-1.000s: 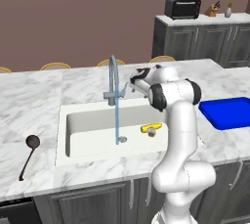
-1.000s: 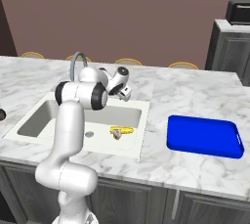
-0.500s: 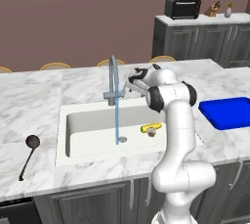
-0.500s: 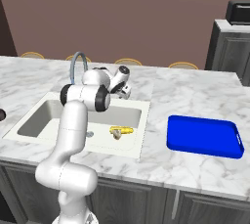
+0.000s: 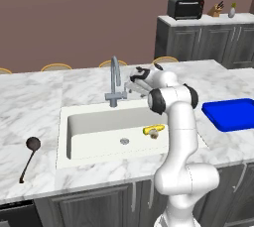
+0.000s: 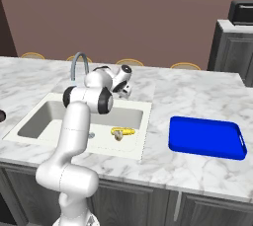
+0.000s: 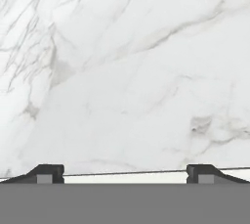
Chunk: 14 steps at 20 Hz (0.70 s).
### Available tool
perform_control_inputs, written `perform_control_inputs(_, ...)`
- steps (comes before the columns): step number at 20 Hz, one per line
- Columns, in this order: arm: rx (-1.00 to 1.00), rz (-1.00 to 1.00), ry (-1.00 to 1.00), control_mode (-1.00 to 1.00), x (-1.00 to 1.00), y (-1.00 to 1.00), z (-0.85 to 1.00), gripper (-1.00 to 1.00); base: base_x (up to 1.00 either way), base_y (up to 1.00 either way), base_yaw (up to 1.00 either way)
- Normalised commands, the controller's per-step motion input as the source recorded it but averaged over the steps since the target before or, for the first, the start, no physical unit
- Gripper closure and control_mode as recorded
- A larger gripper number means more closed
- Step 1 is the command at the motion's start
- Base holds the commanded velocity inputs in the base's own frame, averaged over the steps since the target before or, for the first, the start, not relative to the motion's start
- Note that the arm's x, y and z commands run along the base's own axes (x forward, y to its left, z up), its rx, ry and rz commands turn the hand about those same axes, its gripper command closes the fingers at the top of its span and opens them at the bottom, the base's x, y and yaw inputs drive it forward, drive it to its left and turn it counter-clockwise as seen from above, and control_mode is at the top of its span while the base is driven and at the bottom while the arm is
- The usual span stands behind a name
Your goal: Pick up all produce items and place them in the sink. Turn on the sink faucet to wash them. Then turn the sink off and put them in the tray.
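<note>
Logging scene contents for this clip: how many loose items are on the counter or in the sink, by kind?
Produce: 2, corn cob and beige roundish item, both in the sink
Trays: 1, blue tray
Utensils: 1, black ladle
Total: 4

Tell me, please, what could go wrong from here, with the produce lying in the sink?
The open gripper faces bare marble behind the sink, close to the faucet; a swing could knock its lever. The corn and the beige item touch, so a grasp may catch both or push one away.
</note>
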Motion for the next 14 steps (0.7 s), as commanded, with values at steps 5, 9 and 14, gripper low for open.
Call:
perform_control_inputs(5,0.0,0.03,0.0,-1.0,0.01,0.27,0.01,-1.0,0.0,0.0,0.0)
perform_control_inputs(9,-0.05,0.0,-0.06,-1.0,-0.16,-0.62,0.28,-1.0,0.0,0.0,0.0)
perform_control_inputs(14,-0.08,-0.01,-0.03,-1.0,-0.43,-0.86,0.19,-1.0,0.0,0.0,0.0)
